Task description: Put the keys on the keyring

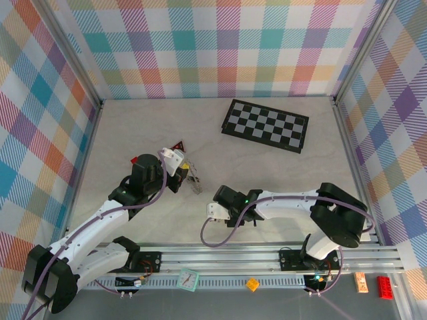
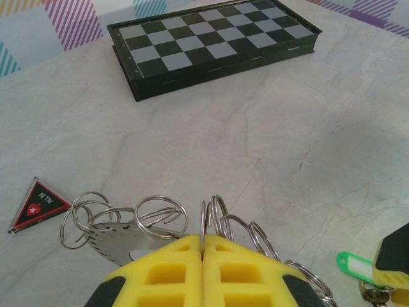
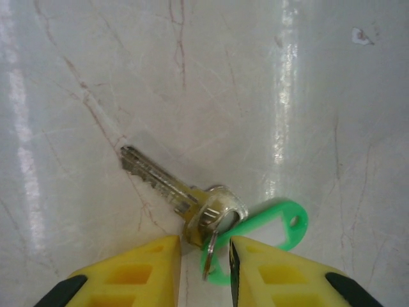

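A silver key [image 3: 163, 181] lies flat on the marble table with a bright green tag [image 3: 276, 225] on its small split ring [image 3: 211, 251]. My right gripper [image 3: 204, 248] is open and low over the table, its yellow fingers on either side of that small ring with a gap on each side. The keyring [image 2: 118, 242], a flat grey toothed piece, lies amid a chain of wire rings [image 2: 156, 216]. My left gripper [image 2: 203, 246] is shut on one upright wire ring of that chain. The green tag [image 2: 353, 263] lies to its right.
A folded chessboard [image 1: 265, 125] lies at the back right. A red triangle tag [image 2: 39, 203] lies on the table beyond the rings' left end. Checked walls enclose the table, and the arms' rail [image 1: 267, 257] runs along the near edge.
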{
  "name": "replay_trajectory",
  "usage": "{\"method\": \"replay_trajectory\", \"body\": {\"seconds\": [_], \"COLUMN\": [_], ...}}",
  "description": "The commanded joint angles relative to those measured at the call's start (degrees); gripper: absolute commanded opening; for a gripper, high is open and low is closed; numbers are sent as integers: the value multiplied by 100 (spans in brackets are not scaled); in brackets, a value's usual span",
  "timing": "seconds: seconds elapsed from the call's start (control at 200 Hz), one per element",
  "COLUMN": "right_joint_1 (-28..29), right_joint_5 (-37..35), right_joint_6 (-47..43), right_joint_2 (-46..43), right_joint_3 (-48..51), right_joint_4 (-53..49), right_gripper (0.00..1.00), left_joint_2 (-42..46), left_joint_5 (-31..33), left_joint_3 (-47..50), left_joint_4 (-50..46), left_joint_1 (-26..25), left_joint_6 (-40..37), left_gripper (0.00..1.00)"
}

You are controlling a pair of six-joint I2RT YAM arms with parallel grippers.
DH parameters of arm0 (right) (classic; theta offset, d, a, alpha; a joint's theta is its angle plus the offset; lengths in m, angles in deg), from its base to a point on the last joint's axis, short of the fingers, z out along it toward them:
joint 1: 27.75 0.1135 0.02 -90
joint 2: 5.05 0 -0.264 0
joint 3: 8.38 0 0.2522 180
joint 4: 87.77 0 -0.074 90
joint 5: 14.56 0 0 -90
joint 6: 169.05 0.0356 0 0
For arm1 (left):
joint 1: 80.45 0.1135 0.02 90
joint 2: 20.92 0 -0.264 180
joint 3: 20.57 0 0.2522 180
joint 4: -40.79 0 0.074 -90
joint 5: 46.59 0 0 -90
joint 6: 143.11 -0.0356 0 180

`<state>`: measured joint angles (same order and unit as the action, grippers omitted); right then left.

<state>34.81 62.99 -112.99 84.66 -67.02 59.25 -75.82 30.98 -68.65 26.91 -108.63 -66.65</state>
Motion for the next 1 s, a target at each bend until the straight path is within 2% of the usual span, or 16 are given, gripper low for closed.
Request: {"method": "replay_trajectory", "body": {"seconds": [0.0, 0.36, 0.735, 0.995], "right_joint_1": [-43, -52, -119, -380], "right_joint_5": [-82, -78, 75, 628], "right_joint_6": [-28, 62, 174, 372], "right_joint_2": [85, 108, -54, -179], "right_joint_3": [-142, -195, -153, -82], "right_joint_4": [7, -48, -177, -635], "right_gripper": [26, 16, 0, 0], "left_joint_2": [95, 102, 110, 114], "left_joint_5": [-47, -49, -41, -58], "left_joint_3": [-13, -23, -21, -31], "left_joint_4": [57, 32, 20, 6], "left_joint_1": [15, 17, 15, 15], "left_joint_6": [-71, -70, -80, -80], "left_gripper": [0, 0, 0, 0]}}
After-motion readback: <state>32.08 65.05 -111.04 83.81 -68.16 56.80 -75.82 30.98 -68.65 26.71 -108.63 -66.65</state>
